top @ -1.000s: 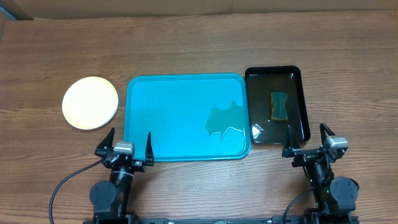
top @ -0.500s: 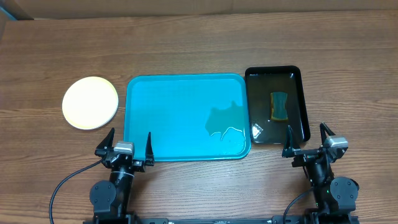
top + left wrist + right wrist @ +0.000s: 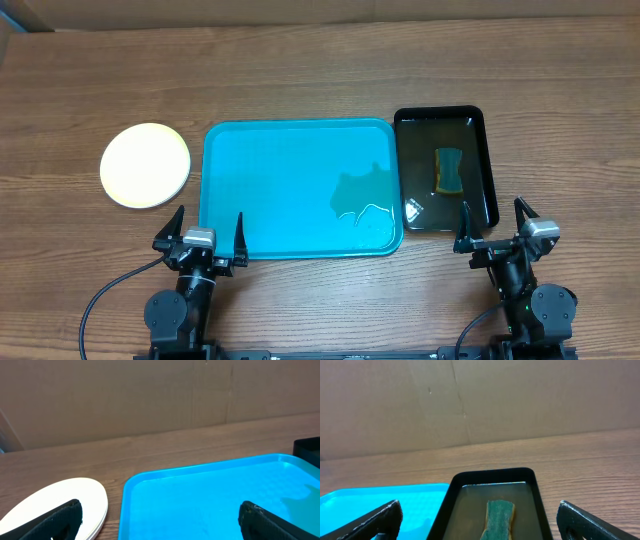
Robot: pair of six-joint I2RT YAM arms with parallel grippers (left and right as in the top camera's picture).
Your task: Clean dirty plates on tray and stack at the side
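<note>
A wooden table (image 3: 320, 70) backed by a cardboard wall (image 3: 150, 395).

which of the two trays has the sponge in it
The smaller black tray on the right: the green sponge lies inside it. The large turquoise tray in the middle has no sponge on it.

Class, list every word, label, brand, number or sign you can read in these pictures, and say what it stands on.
None can be read. The tray, the plates, the black tray, the sponge and the table bear no lettering in any view.
</note>
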